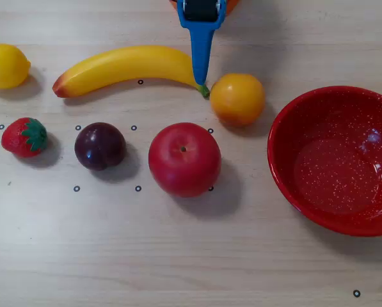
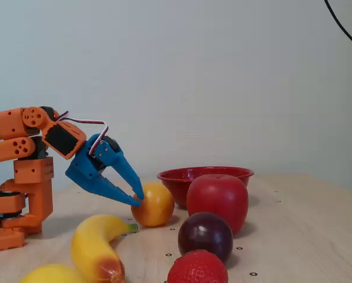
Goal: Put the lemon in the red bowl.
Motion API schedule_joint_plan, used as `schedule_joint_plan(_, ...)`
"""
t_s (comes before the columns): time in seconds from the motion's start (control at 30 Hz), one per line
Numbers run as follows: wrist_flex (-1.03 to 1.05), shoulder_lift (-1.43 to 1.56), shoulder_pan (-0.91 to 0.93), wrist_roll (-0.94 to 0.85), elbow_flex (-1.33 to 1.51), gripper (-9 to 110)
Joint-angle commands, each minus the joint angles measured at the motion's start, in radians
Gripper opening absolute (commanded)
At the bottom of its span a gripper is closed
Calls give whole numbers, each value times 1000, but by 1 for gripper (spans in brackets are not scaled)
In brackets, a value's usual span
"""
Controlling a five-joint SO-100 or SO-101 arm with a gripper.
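At the far left edge of the overhead view lies the lemon point(image 1: 6, 65), alone on the table point(image 1: 191, 262), with its small nub end pointing to the right, so its long axis runs left to right. The gripper point(image 1: 201, 75) comes in from the far middle edge of this view, and its blue tip is over the stem end of the banana point(image 1: 123, 68), just beside the orange fruit point(image 1: 237, 98). So the lemon is well apart from the fingers, to the left, with the whole banana between them.

From the fixed view, the gripper point(image 2: 134, 196) has its two blue fingers a little apart at the tips, and they hold nothing; the tip is close to the orange fruit point(image 2: 154, 204), maybe touching it.

The red bowl point(image 1: 341, 160) stands at the right, empty, on the opposite side from the lemon. I judge that the arm must first swing left, and the grasp is easier across the short axis.
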Motion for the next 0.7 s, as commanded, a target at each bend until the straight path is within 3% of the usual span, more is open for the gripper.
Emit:
schedule_joint_plan(0.0, 6, 15, -31, 28, 5, 0)
schedule_joint_plan(0.67, -25, -31, -51, 15, -34, 0)
